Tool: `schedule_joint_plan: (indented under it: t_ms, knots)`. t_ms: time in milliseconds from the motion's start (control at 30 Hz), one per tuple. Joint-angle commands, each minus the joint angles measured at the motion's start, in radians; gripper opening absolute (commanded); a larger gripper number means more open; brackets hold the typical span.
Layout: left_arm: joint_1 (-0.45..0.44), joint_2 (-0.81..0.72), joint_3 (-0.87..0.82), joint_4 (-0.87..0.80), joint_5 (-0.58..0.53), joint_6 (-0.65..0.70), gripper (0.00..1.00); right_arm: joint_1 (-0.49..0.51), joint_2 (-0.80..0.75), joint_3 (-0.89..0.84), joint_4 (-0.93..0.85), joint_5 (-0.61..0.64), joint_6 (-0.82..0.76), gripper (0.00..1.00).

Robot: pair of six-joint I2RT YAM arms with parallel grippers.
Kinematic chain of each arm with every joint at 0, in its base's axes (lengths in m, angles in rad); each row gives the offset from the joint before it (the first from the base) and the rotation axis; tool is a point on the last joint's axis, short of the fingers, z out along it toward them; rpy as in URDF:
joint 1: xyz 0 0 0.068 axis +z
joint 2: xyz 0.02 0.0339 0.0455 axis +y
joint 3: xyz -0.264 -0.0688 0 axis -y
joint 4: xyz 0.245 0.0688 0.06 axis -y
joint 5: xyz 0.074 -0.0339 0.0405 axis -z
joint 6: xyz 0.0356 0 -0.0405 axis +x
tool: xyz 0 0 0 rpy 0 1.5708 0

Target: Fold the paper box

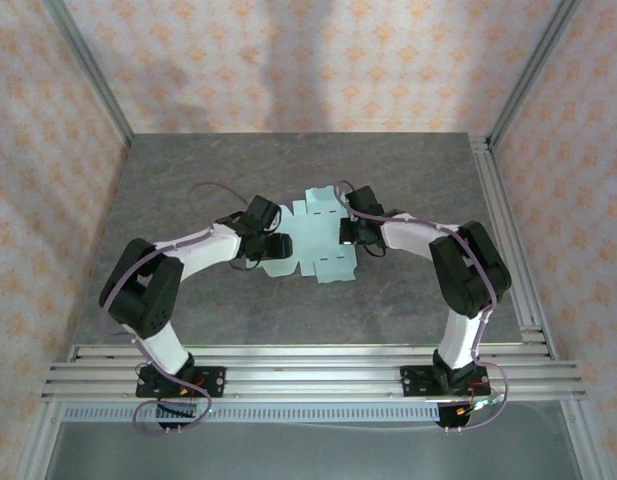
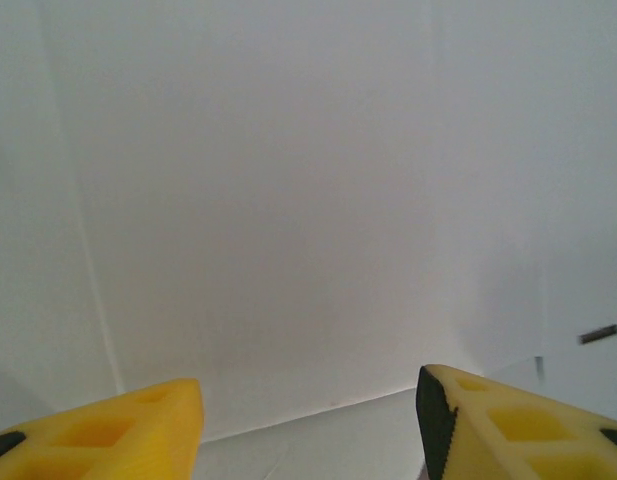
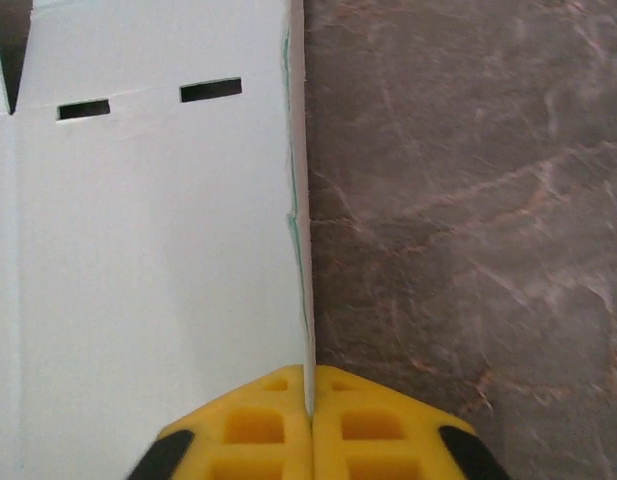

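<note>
Grey tabletop (image 1: 188, 180) carries the box (image 1: 318, 240) at centre; right pincer (image 3: 310, 425) nips its 3 o'clock edge; left pincer (image 2: 308, 405) gapes at 9 o'clock; it looks light, floppy, crease-prone; best gripped on edges near folds.

There is one flat pale mint-green creased-card paper box (image 1: 315, 238), one grey stone-patterned counter (image 1: 188, 180), and two yellow-padded claws: the left claw (image 2: 308, 425) and the right claw (image 3: 310, 425).
</note>
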Motion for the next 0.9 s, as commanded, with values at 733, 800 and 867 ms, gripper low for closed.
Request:
schedule_joint_plan:
  t_ms: [733, 800, 867]
  knots:
    - [-0.002, 0.107, 0.004, 0.003, -0.006, 0.033, 0.54, -0.156, 0.276, 0.581, -0.420, -0.146, -0.251, 0.35]
    - [-0.001, 0.111, 0.005, 0.002, -0.003, 0.035, 0.54, -0.157, 0.301, 0.607, -0.436, -0.147, -0.259, 0.35]
    - [-0.001, 0.112, 0.009, 0.001, -0.002, 0.037, 0.54, -0.156, 0.327, 0.630, -0.447, -0.138, -0.265, 0.32]
